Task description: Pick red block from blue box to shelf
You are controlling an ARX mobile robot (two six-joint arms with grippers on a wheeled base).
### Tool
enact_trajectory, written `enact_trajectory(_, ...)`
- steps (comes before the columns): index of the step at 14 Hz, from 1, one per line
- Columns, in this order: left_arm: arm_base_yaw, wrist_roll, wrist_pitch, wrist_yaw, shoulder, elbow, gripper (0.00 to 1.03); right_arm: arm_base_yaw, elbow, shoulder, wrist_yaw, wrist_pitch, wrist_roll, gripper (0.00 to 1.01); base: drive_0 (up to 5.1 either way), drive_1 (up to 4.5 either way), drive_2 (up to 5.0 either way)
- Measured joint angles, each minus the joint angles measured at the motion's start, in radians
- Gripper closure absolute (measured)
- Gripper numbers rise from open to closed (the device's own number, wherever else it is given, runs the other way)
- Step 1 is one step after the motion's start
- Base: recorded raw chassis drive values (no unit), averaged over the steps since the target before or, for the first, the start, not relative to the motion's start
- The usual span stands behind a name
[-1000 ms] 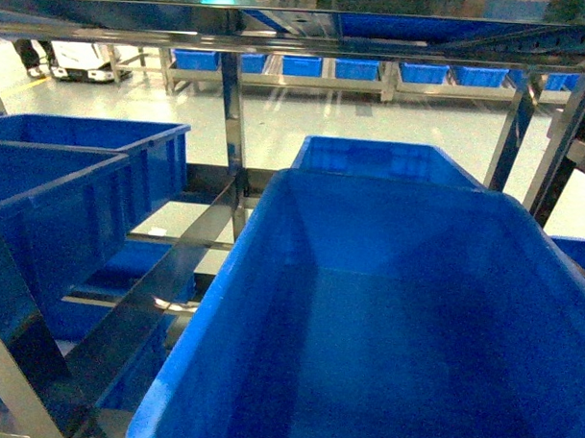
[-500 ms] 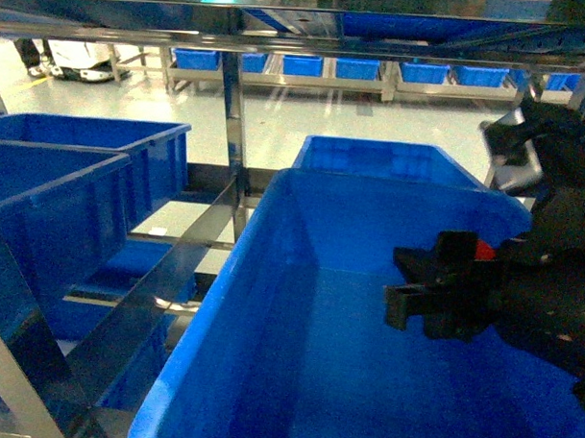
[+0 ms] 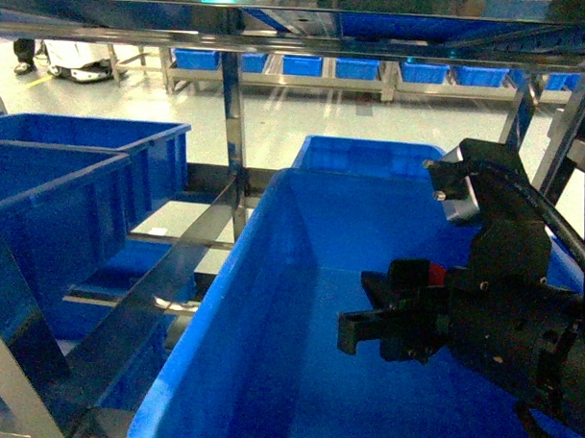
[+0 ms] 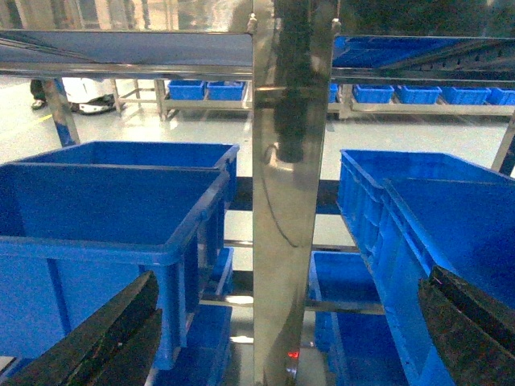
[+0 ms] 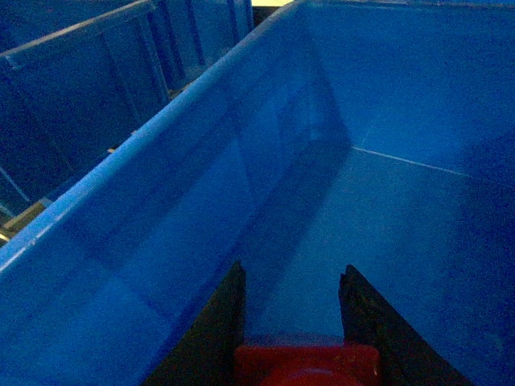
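Note:
In the head view my right gripper (image 3: 361, 308) hangs inside the big blue box (image 3: 270, 305), pointing left. It is shut on the small red block (image 3: 437, 275), of which only a sliver shows behind the fingers. In the right wrist view the red block (image 5: 306, 363) sits clamped between the two dark fingers (image 5: 229, 322) of the right gripper (image 5: 291, 269), above the bare floor of the blue box (image 5: 201, 161). My left gripper (image 4: 290, 277) is open with nothing in it and faces a steel post of the shelf (image 4: 286, 201). The shelf (image 3: 234, 111) frames the box.
Two more blue bins (image 3: 83, 173) stand on the left of the rack, and another bin (image 3: 372, 154) sits right behind the big box. A slanted steel rail (image 3: 165, 282) runs between them. Further bins (image 4: 121, 209) fill the lower levels.
The right arm came into the head view from the right and has moved further left over the blue box, holding the red block. Nothing else has shifted.

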Motion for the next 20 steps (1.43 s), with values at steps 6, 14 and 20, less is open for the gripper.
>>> enact_trajectory(6, 0.0, 0.0, 0.0, 0.0, 0.0, 0.0, 0.05, 0.055, -0.185, -0.312, -0.002, -0.111, -0.013, 0.03, 0.0, 0.0, 0.0)
enact_trajectory(14, 0.0, 0.0, 0.0, 0.0, 0.0, 0.0, 0.05, 0.016, -0.327, -0.537, 0.067, -0.182, -0.021, 0.03, 0.0, 0.0, 0.0)
enact_trajectory(20, 0.0, 0.0, 0.0, 0.0, 0.0, 0.0, 0.05, -0.272, -0.412, -0.913, 0.012, -0.429, -0.041, 0.03, 0.0, 0.0, 0.0)
